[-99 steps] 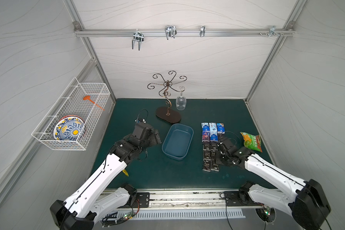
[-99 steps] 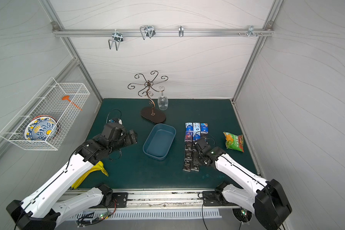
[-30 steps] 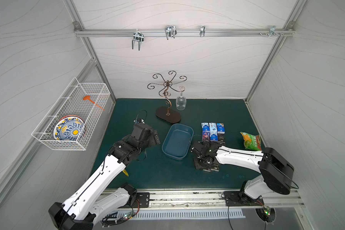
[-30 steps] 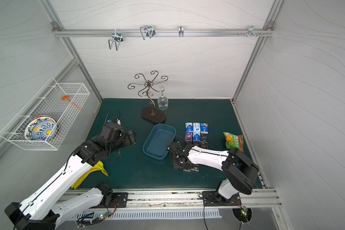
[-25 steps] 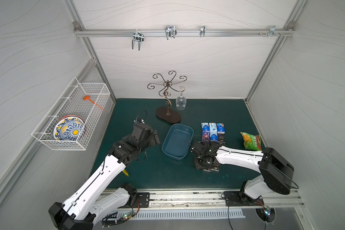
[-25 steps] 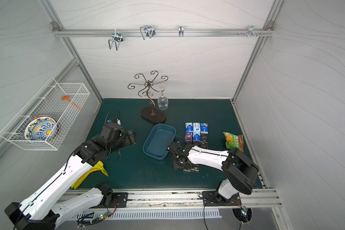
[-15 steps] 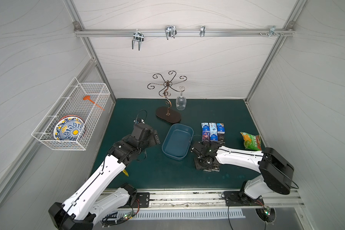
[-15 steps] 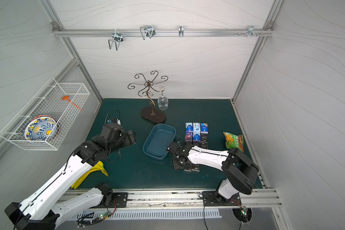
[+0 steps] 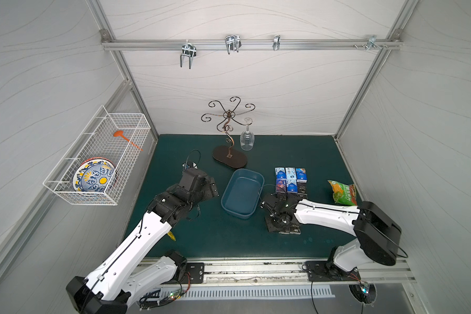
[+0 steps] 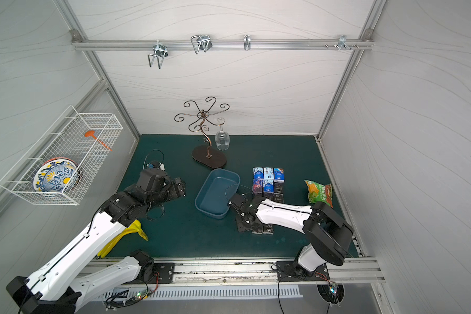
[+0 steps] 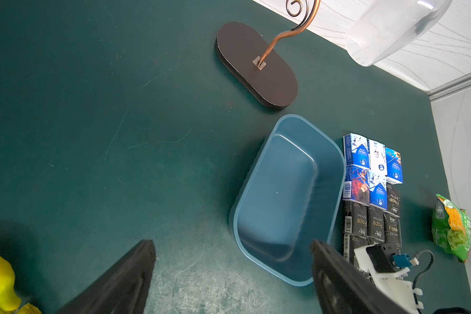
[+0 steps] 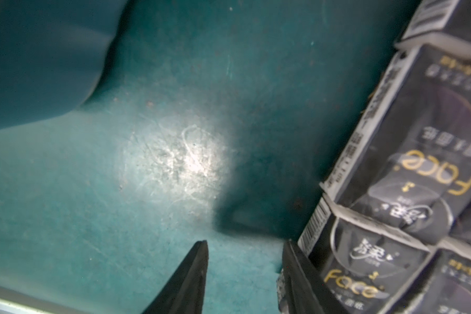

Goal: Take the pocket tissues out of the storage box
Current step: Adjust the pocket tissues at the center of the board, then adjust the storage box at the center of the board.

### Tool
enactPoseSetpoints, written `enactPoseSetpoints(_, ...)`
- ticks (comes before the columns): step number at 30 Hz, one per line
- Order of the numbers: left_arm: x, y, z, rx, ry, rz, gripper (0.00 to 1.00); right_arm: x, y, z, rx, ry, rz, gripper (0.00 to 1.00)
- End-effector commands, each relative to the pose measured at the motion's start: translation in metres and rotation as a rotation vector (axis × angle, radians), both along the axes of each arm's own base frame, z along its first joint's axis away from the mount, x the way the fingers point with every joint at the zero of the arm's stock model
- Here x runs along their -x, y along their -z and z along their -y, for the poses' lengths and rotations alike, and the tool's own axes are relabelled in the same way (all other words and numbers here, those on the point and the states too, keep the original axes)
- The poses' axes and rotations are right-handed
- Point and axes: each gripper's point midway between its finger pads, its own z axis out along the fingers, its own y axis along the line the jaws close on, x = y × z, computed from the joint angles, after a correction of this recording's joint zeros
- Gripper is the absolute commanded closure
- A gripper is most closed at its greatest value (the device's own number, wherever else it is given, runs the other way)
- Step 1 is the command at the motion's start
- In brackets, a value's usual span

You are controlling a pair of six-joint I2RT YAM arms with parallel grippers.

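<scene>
Right wrist view looked down on the dark green table mat (image 12: 174, 163), with the right gripper (image 12: 245, 244) low over it. Its two black fingers stood partly apart with only bare mat between them, gripping nothing. One finger sat right against the barcoded side of a black pack, as far as could be told. The pocket tissues (image 12: 419, 163), small flat rectangular film-wrapped packs, black with gold and white lettering here, lay flat and edge to edge.

In the left wrist view the pocket tissues (image 11: 370, 190) formed a tight block of three columns on the mat, with blue-and-white picture packs at one end and black ones at the other. The block lay just beside a long wall of the storage box (image 11: 278, 190), a shallow blue plastic tub with rounded corners that held nothing. A crinkled green and orange snack bag (image 11: 450, 225) lay apart on the block's other side. The left gripper (image 11: 230, 243) hung beside the box on the side away from the packs, fingers spread wide and empty.

With the box bare, the task looked barely started.

The packs probably were light and soft, giving under a squeeze rather than breaking, and their glossy film was likely slippery. The surest hold seemed to be across a pack's narrow width, on its two long sides near the middle. In so close a block only the outer columns offered a free side, so an inner pack would first need nudging clear.
</scene>
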Motion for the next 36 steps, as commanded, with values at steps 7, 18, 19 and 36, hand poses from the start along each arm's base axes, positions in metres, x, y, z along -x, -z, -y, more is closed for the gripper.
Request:
enactPoseSetpoints(7, -0.002, -0.015, -0.003, 0.006, -0.015, 0.044, 0.07, -0.024, -0.067, -0.041, -0.136, -0.054, 0.124, 0.46)
enactPoseSetpoints(18, 0.000, -0.018, -0.006, -0.003, -0.018, 0.046, 0.07, -0.082, -0.080, -0.076, -0.311, 0.121, 0.130, 0.42)
enactPoseSetpoints(19, 0.000, -0.020, -0.007, -0.006, -0.019, 0.050, 0.07, -0.087, -0.078, -0.075, -0.307, 0.135, 0.130, 0.42)
enactPoseSetpoints(36, 0.004, -0.033, -0.016, -0.031, -0.031, 0.075, 0.06, -0.108, -0.036, -0.101, -0.267, 0.024, 0.033, 0.73)
